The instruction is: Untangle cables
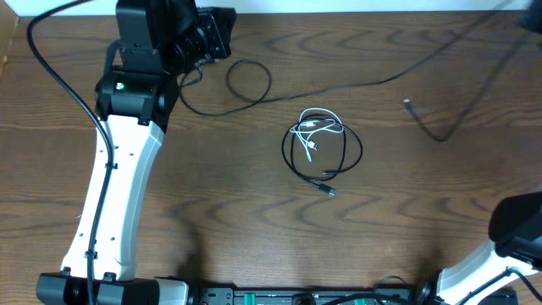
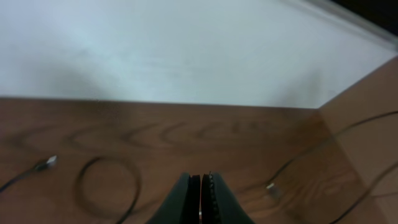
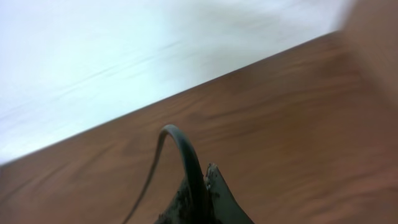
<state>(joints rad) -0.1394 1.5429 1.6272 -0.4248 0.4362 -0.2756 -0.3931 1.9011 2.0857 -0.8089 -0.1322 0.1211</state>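
Note:
A white cable [image 1: 318, 127] lies coiled at mid-table, overlapping a black cable coil [image 1: 341, 158] whose plug [image 1: 329, 191] points to the front. A second, long black cable makes a loop [image 1: 248, 80] near my left gripper and runs off to the far right. A loose plug end [image 1: 407, 103] lies on the right. My left gripper [image 1: 218, 34] is shut and empty at the back edge; its wrist view [image 2: 201, 186] shows the loop [image 2: 106, 186] ahead. My right gripper [image 3: 208, 180] is shut on a black cable [image 3: 180, 143].
The wooden table [image 1: 212, 195] ends at a white wall along the back. The white left arm [image 1: 118, 186] stretches over the left side. The right arm's base [image 1: 517, 229] sits at the front right corner. Thick arm wiring [image 1: 68, 85] hangs at the left.

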